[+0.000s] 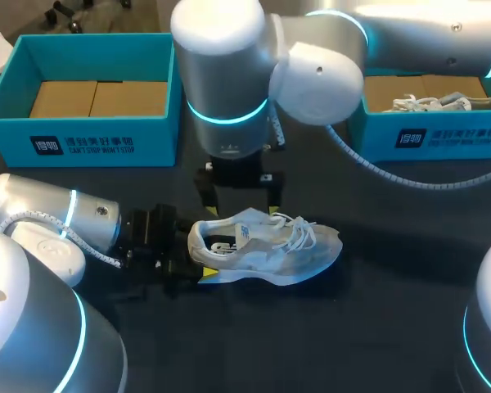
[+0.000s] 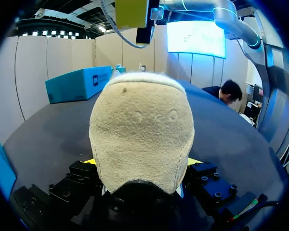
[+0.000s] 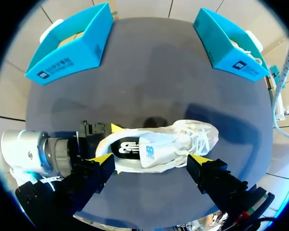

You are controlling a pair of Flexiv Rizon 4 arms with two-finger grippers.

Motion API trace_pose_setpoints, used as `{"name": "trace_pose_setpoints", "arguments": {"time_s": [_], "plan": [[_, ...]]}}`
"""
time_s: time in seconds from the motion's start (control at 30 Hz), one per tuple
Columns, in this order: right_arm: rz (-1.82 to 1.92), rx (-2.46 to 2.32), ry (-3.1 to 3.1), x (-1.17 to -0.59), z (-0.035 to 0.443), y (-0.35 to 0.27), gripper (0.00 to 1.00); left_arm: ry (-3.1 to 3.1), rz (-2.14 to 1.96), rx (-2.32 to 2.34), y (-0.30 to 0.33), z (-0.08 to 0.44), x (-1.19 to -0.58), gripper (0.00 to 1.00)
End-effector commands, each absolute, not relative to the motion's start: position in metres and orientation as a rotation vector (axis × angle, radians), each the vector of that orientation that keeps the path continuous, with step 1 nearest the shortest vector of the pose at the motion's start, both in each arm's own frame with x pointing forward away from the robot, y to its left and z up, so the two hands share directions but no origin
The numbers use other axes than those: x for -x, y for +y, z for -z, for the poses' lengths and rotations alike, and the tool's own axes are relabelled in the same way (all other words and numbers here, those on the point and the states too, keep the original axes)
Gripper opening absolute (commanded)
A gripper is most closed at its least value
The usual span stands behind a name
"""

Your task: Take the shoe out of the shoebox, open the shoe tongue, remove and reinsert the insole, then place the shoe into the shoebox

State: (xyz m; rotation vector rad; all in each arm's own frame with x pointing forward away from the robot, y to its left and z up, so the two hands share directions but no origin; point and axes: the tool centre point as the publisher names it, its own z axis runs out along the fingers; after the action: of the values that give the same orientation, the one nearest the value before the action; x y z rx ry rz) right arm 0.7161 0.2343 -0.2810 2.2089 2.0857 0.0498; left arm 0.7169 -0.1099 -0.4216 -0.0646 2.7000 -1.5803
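Shoe [image 1: 262, 246]: white, laces up, on the dark table [image 1: 376, 319].
Left gripper [image 1: 198, 252]: jaws pinching the shoe's heel from both sides.
Right gripper [image 3: 151, 159]: above the shoe, jaws spread wide.

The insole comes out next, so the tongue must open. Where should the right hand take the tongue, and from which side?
Grip the tongue at its free upper edge, beside the opening, coming straight down from above. The shoe stands on its sole, its heel clamped by the left hand, and the laces cover the tongue farther toward the toe. The open right hand hangs directly above it.
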Motion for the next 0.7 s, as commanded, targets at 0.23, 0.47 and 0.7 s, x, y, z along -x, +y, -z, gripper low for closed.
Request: {"name": "trace_pose_setpoints", "arguments": {"time_s": [0.23, 0.47, 0.7], "plan": [[0.035, -2.150, 2.077, -0.705, 0.307, 0.234, 1.00, 2.701, 1.576, 0.065, -0.110, 0.425, -0.720, 0.00], [0.045, -2.134, 2.105, -0.704, 0.320, 0.238, 1.00, 2.701, 1.576, 0.065, -0.110, 0.425, -0.720, 0.00], [0.061, -2.111, 2.080, -0.705, 0.332, 0.239, 1.00, 2.701, 1.576, 0.065, -0.110, 0.425, -0.720, 0.00]]}}
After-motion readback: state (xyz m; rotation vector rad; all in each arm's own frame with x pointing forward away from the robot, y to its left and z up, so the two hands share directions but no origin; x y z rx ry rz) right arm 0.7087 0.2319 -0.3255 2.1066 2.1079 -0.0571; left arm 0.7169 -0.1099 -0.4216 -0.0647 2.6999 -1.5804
